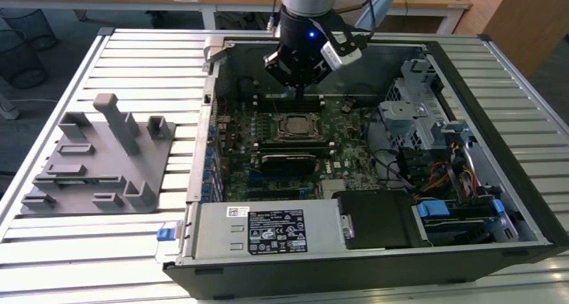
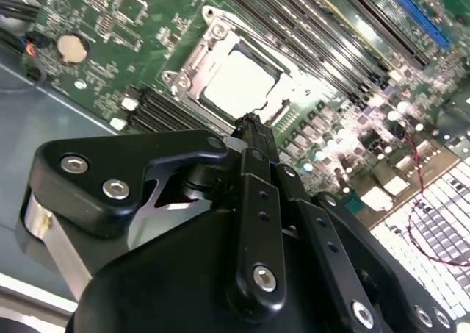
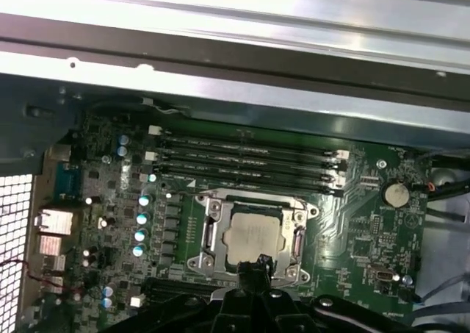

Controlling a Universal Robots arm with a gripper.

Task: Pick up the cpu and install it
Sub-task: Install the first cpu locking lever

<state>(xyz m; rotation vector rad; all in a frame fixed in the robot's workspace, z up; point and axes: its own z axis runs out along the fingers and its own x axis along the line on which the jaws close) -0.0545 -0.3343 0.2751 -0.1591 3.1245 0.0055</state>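
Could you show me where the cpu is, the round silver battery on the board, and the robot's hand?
cpu (image 3: 252, 232): first wrist view, middle of its shiny metal top.
coin battery (image 3: 396, 194): first wrist view, its flat face.
hand (image 1: 300, 85): exterior view, its dark fingertip end.

Shiny silver metal cpu (image 3: 253, 234) lies in a bright metal socket frame (image 3: 208, 234) on a green circuit board (image 3: 352, 234); matt black plastic gripper (image 2: 253, 131); ribbed metal table (image 1: 124, 57).
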